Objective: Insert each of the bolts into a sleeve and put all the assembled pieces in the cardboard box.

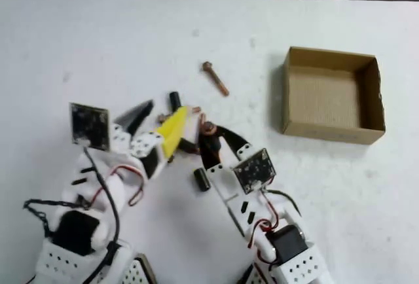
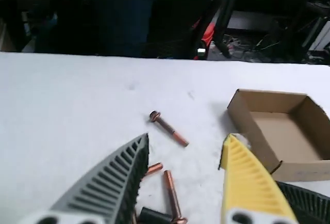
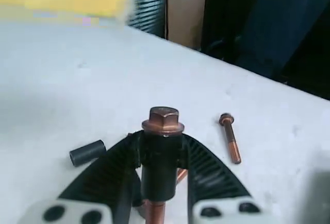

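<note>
Black ribbed plastic forms the fingers (image 3: pixel 211 175) of my right gripper (image 3: pixel 161 142), which are clenched on a black, smooth, cylindrical sleeve (image 3: pixel 159 170) held upright between them. A copper-coloured bolt (image 3: pixel 163 121) runs through this sleeve: its hexagonal, flanged head sits on the top rim, and its shank emerges beneath. My left gripper (image 2: pixel 186 140) is released, jaws wide apart: a grey finger (image 2: pixel 111 185) with a toothed inner face and a yellow finger (image 2: pixel 247 188), wedge-shaped. On the white, matte table (image 2: pixel 62 105) beneath that gap lie two loose bolts (image 2: pixel 171 193) and the end of a second sleeve (image 2: pixel 154 216). From above, the yellow tip stands just beside my right gripper (image 1: pixel 211 133), near the middle of the table. A third sleeve (image 1: pixel 201 179) lies beside my right arm. A far bolt (image 1: pixel 215 78), slender with a round flange, lies alone beyond both grippers. The box (image 1: pixel 330 127), brown corrugated cardboard, rectangular and open-topped, rests well apart toward my right side.
</note>
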{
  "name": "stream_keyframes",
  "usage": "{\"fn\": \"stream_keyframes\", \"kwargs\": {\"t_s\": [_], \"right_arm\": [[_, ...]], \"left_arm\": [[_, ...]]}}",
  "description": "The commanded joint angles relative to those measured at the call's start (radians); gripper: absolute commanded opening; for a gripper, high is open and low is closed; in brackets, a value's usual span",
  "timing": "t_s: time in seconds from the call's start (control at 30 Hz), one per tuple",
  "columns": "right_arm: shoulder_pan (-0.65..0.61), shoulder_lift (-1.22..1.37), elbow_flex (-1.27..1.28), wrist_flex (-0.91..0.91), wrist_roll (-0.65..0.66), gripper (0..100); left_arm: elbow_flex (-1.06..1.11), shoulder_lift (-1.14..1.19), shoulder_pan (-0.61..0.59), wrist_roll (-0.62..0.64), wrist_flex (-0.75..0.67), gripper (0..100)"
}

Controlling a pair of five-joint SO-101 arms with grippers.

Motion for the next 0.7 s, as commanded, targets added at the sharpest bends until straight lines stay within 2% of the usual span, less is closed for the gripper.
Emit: {"fn": "stream_keyframes", "kwargs": {"t_s": [0.0, 0.1, 0.17, 0.27, 0.47, 0.67], "right_arm": [[0.01, -0.013, 0.002, 0.035, 0.02, 1.7], [0.012, -0.013, 0.002, 0.067, 0.132, 1.7], [0.012, -0.013, 0.002, 0.081, 0.183, 1.7], [0.039, -0.013, -0.032, 0.125, 0.183, 1.7], [0.219, -0.008, -0.195, 0.332, 0.126, 1.7], [0.335, -0.004, -0.278, 0.42, 0.114, 1.7]], "left_arm": [[-0.112, -0.015, -0.087, -0.032, 0.178, 24], [-0.11, -0.01, -0.122, -0.118, 0.221, 24], [-0.11, -0.01, -0.142, -0.13, 0.267, 24], [-0.11, -0.01, -0.151, -0.135, 0.325, 19], [-0.109, -0.01, -0.147, -0.222, 0.356, 2], [-0.069, -0.01, -0.15, -0.226, 0.354, 2]]}}
